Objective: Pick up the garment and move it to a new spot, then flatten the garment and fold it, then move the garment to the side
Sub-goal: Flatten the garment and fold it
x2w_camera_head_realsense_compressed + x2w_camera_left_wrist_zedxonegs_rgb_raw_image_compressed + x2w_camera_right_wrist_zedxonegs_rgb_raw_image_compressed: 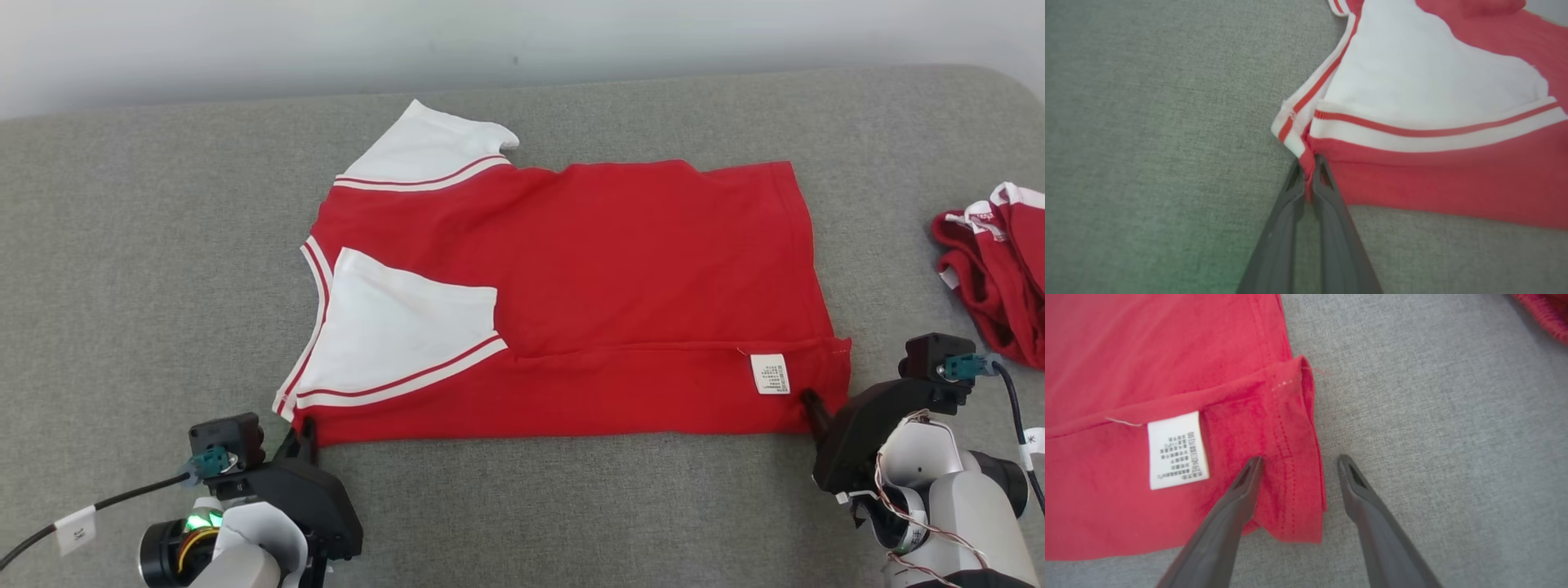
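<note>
**Red shirt laid out for folding.** A red shirt (620, 269) with white sleeves is seen spread flat in the middle of a grey upholstered surface (147, 245). Its collar end is turned toward the robot's left and its hem toward the robot's right. One white sleeve (400, 335), edged with a red stripe, is laid folded over the shirt's red body. The other sleeve (429, 147) is seen sticking out from the shirt's far edge. The shirt's near edge is turned over in a long strip, and a white care label (770, 374) is shown lying on that strip, close to the hem.

The left jaws are pictured closed tight at the shirt's near collar-end corner. In the left wrist view, a pinch of red cloth is gripped between the two dark fingers (1331, 228), right beside the striped white collar band (1294, 122).

The right jaws are held wide apart at the shirt's near hem corner, with nothing gripped. In the right wrist view, one finger (1229, 522) is set over the shirt's red cloth beside the care label. The other finger (1372, 514) is set over the bare grey surface just off the shirt, and the stitched hem edge is seen lying between the two.

A crumpled heap of red and white cloth (996, 261) is seen well apart from the shirt, beyond its hem end.
</note>
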Available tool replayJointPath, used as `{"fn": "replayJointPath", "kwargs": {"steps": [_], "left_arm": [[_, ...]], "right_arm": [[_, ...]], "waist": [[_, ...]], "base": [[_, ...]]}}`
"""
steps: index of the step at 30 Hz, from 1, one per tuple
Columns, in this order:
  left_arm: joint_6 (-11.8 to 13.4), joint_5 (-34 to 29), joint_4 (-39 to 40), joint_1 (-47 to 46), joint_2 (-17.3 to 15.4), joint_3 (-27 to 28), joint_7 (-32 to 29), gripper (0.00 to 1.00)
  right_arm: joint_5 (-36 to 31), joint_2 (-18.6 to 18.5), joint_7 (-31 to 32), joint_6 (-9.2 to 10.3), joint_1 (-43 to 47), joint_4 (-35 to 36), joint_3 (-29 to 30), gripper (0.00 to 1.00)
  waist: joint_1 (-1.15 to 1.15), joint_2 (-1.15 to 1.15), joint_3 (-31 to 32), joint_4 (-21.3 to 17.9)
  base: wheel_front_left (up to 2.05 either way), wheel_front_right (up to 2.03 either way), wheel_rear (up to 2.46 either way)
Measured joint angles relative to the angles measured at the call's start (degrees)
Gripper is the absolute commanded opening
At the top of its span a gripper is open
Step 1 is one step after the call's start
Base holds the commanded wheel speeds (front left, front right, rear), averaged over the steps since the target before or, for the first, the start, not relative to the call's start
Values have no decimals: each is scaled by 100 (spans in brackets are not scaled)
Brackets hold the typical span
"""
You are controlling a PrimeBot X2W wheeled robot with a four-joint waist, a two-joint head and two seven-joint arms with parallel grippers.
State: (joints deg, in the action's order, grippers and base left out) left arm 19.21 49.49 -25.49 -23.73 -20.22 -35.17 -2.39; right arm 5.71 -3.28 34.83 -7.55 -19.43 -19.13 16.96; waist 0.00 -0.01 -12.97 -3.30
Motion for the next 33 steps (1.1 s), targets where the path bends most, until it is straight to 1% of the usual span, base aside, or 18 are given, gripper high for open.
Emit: {"fn": "replayJointPath", "kwargs": {"steps": [1, 4, 5, 8, 13, 16, 21, 24, 27, 33], "left_arm": [[-11, 13, -9, 5, 18, -3, 16, 0], [-71, 69, 3, 45, 59, -7, 25, 0], [-165, 160, 48, 141, 90, -4, 19, 0], [-207, 236, 130, 237, 83, -7, -5, 0], [-191, 358, 543, 544, 30, 4, -80, 0], [-143, 448, 878, 793, -47, 43, -127, 0], [86, 465, 1455, 1184, -286, 107, -174, 0], [265, 465, 1812, 1485, -439, 79, -250, 0], [390, 455, 2120, 1779, -558, 19, -299, 0], [609, 439, 2403, 2248, -637, -114, -325, 0]], "right_arm": [[32, -1, 32, 1, 2, -1, -13, 0], [60, 9, 35, 0, 25, 55, -14, 0], [60, 27, -33, 0, 98, 152, -11, 0], [93, 27, -59, 0, 195, 278, 10, 0], [204, 31, -2, 0, 527, 709, 45, 0], [266, 37, 55, 0, 779, 1000, 176, 0], [364, 35, 196, 0, 1128, 1444, 304, 0], [485, 37, 333, 0, 1358, 1571, 294, 0], [532, 36, 380, 0, 1597, 1680, 314, 0], [666, 37, 375, 0, 1982, 1742, 388, 0]], "waist": [[0, 0, 15, 8], [0, 1, 56, 18], [0, 1, 113, 21], [0, 1, 180, 16], [0, 1, 370, 3], [0, 1, 484, -1], [0, 1, 633, -13], [0, 1, 690, -28], [0, 1, 716, -29], [0, 1, 773, 8]], "base": [[0, 0, 0], [0, 0, 0], [0, 0, 0], [0, 0, 0], [0, 0, 0], [0, 0, 0], [0, 0, 0], [0, 0, 0], [0, 0, 0], [0, 0, 0]]}}
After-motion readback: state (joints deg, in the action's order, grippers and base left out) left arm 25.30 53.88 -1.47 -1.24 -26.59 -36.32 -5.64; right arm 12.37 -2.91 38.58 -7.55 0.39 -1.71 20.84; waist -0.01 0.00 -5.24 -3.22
